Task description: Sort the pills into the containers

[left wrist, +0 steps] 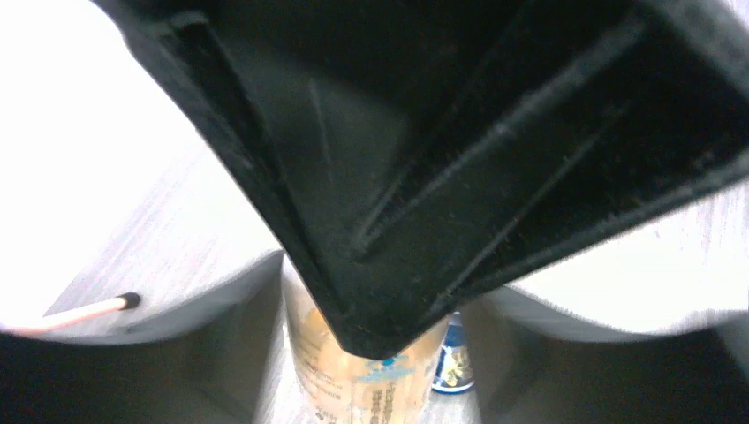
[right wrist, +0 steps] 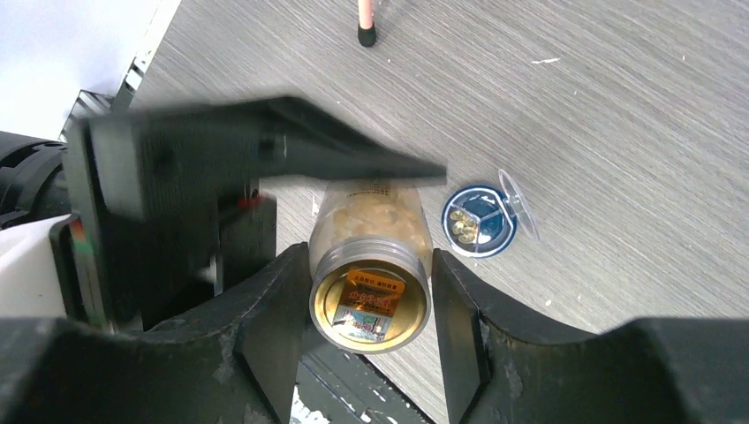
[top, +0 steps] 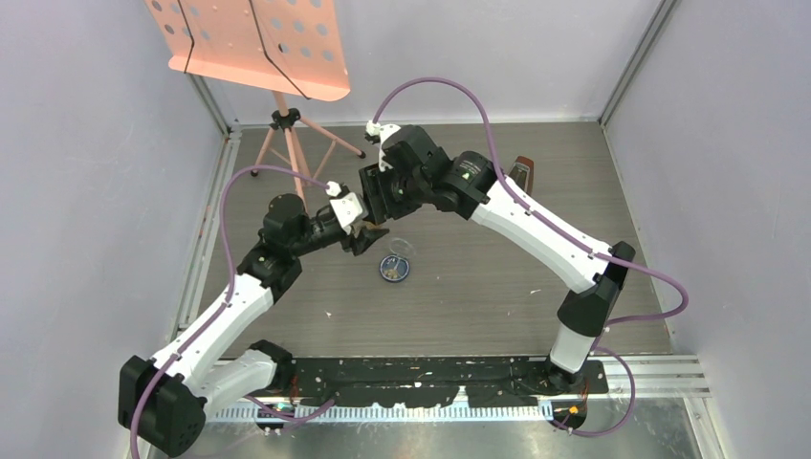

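The step in hand looks like passing the bottle (right wrist: 371, 221) from the left gripper to the right. The left gripper (top: 363, 233) is releasing it on its side above the counter (right wrist: 618, 106), jaws opening across its body. The right gripper (right wrist: 367, 261) has its jaws either side of the gold top (right wrist: 371, 305), gripping it. The bottle is packed with pills (right wrist: 366, 208). Near it on the counter sits the dish (right wrist: 481, 253), its clear lid (right wrist: 519, 205) flipped open and a few pills inside. Next, I judge, the right jaws must keep hold of the bottle while the left lets go, without tipping the mouth downward.
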Available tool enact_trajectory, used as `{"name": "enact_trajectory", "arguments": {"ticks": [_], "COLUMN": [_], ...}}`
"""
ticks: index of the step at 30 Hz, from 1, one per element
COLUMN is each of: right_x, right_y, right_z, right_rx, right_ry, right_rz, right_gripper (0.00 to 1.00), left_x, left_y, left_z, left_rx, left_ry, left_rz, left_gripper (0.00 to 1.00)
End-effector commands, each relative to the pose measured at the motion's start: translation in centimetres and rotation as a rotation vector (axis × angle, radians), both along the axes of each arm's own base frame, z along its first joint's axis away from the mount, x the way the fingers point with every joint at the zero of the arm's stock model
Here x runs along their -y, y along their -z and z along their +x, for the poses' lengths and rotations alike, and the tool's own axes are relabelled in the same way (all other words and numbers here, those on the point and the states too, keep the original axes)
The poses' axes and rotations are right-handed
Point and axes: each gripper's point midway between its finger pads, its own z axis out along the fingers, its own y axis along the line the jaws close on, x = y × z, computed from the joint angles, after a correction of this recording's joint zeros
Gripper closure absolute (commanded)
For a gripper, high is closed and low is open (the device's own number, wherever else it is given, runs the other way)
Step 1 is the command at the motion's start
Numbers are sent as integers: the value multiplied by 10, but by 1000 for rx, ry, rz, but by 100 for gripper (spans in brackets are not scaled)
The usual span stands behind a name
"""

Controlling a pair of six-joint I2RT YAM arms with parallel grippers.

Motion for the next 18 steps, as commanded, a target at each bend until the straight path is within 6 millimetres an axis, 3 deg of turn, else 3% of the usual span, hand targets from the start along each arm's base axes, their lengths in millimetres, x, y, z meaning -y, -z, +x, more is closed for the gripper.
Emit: {"name": "enact_trajectory", "arguments": {"ticks": [1,4,7,12,18], "right_x": [5,24,51,114,186], "right_y": [-14,-14,0,17,83], "right_z": [9,25,39,65,74], "right_rx": [54,97,107,105,28], "right_ry": [37,106,181,339,478], "right_rz": [7,-40,-111,-170,-320], "right_gripper": [68,68,68,68,68], "left_x": [-2,-3,-6,-16,-41], "left_y": [-27,-15,-3,8,3], "left_z": [10,9,5,2,13], "left_rx": [91,59,36,23,12], "left_ry": [-45,-51,-58,-121,-315], "left_rz": [-59,-39,-34,-59,-165], "left_gripper": [2,1,1,1,1]}}
